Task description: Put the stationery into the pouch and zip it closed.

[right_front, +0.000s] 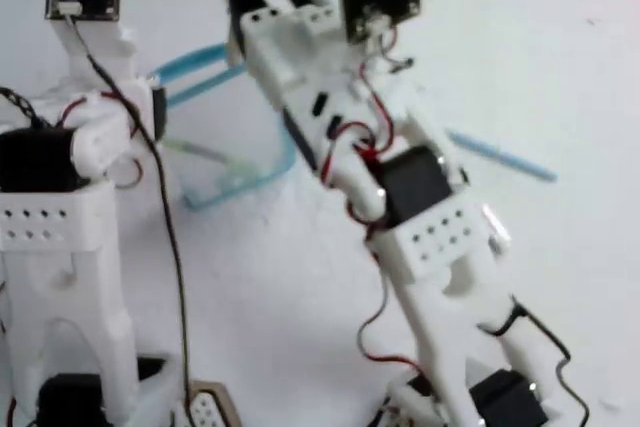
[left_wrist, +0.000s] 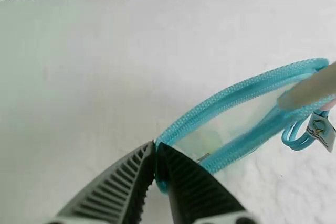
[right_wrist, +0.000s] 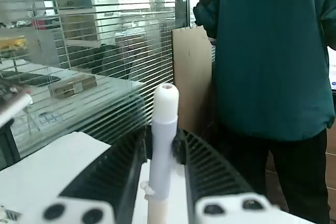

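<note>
My left pincer [left_wrist: 155, 153] is closed tight on one corner of the pouch [left_wrist: 231, 121], at the end of its blue zipper. The pouch lies on the table [left_wrist: 79, 77] with its mouth gaping away from that pincer. My right pincer [right_wrist: 164, 145] is clamped on a white pen [right_wrist: 165, 114], whose length runs out past the fingertips. The pen's end hangs at the far end of the mouth, near the pull tab [left_wrist: 320, 129]. I judge it should go in lengthwise along the zipper, towards the left pincer. A blue pen [right_front: 500, 157] lies well apart, nearer the right arm.
</note>
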`<state>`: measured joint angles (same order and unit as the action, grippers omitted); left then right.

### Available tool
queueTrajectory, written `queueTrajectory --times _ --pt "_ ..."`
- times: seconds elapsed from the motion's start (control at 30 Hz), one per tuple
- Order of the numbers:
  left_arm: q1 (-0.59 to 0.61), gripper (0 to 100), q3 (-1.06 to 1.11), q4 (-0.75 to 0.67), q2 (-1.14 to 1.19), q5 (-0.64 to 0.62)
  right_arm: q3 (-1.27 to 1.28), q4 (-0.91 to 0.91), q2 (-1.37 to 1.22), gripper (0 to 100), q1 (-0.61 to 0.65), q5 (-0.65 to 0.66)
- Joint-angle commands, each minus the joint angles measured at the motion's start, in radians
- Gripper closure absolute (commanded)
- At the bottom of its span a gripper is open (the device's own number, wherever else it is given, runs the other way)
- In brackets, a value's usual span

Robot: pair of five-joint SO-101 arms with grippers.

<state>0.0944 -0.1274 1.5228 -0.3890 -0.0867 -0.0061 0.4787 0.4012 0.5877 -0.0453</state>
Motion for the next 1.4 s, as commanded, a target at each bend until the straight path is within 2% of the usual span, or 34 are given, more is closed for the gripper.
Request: queueTrajectory --times 0.0,0.17,0.37,0.47,0.53,0.7,0.77,0.9,1.0,1.13,1.27,1.37 --pt "-0.005 98 0.003 0.009 0.007 0.003 0.054 -0.096 0.051 98.1 0.007 0.014" --pt "-0.01 98 0.003 0.009 0.007 0.003 0.138 -0.101 0.051 98.1 0.008 0.012" --pt "-0.008 98 0.003 0.009 0.007 0.003 0.29 -0.097 0.058 98.1 0.09 0.017" --pt "-0.005 98 0.003 0.009 0.007 0.003 0.362 -0.096 0.054 97.1 0.124 0.089" --pt "-0.004 98 0.003 0.009 0.007 0.003 0.402 -0.094 0.059 91.3 0.137 0.126" --pt "-0.004 98 0.003 0.009 0.007 0.003 0.41 -0.038 0.088 67.5 0.143 0.124" --pt "-0.004 98 0.003 0.009 0.007 0.003 0.41 -0.038 0.12 65.9 0.14 0.124" --pt "-0.008 98 0.003 0.008 0.007 0.003 0.404 -0.047 0.194 69.2 0.136 0.123" --pt "-0.008 98 0.003 0.008 0.007 0.003 0.368 -0.039 0.243 71.9 0.081 0.123" --pt "-0.005 98 0.003 0.008 0.007 0.003 0.321 0.041 0.268 74.5 -0.087 0.129" --pt "-0.005 98 0.003 0.008 0.007 0.003 0.307 0.263 0.266 74.7 -0.265 0.149" --pt "-0.008 98 0.003 0.008 0.007 0.003 0.31 0.464 0.26 74.7 -0.374 0.261"
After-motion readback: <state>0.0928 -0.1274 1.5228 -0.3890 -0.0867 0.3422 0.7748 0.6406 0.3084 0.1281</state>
